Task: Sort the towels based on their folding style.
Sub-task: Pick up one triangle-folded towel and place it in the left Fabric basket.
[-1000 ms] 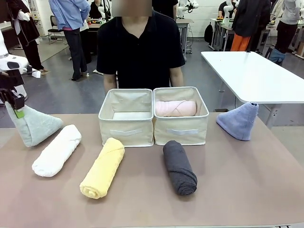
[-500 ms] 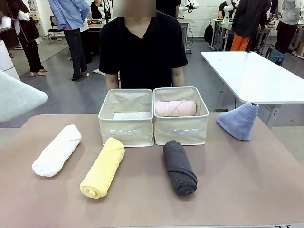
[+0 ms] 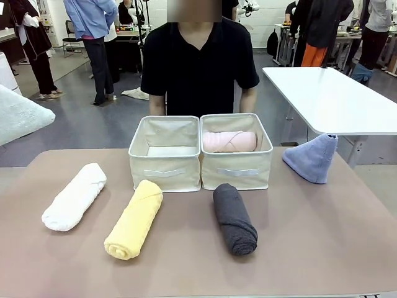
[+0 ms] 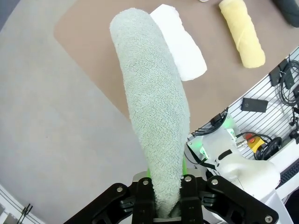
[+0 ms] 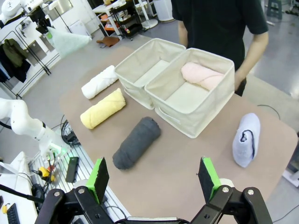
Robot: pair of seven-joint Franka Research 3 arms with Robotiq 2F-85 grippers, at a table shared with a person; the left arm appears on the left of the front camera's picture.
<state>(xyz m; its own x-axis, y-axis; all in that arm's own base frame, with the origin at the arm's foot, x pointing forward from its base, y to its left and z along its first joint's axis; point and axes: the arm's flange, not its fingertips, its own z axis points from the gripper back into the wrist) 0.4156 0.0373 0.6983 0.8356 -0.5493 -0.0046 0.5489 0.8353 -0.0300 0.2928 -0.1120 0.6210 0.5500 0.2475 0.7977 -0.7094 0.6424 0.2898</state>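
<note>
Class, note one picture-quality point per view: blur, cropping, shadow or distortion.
Front view: even light, faint shadow under the yellow towel; the grey-green towel is cropped at the left edge. Left wrist view: that towel looms large, stretched. Right wrist view: wide lens, the fingers loom, the table tapers.

Robotics lab: white worktable (image 3: pixel 329 99), cables (image 4: pixel 283 74), emergency-stop button (image 4: pixel 249 139).

Grey floor (image 3: pixel 93 127), white side table (image 3: pixel 329 99) beyond.
</note>
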